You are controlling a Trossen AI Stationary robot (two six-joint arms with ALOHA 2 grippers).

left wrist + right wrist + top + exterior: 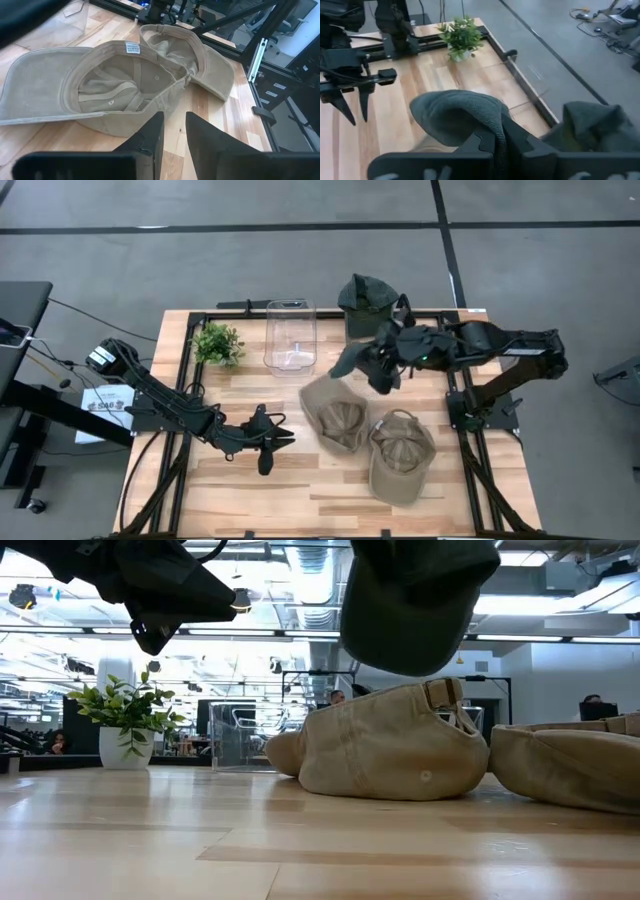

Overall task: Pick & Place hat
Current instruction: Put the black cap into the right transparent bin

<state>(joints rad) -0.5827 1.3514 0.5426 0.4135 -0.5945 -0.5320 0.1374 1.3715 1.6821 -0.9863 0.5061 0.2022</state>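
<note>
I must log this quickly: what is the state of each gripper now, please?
Left gripper: open, holding nothing, low over the table.
Right gripper: shut on the dark green cap, held above the table.

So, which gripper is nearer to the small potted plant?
Left. The left gripper is open, toward the table's front from the potted plant. The right gripper, holding a dark green hat, is farther across the table.
</note>
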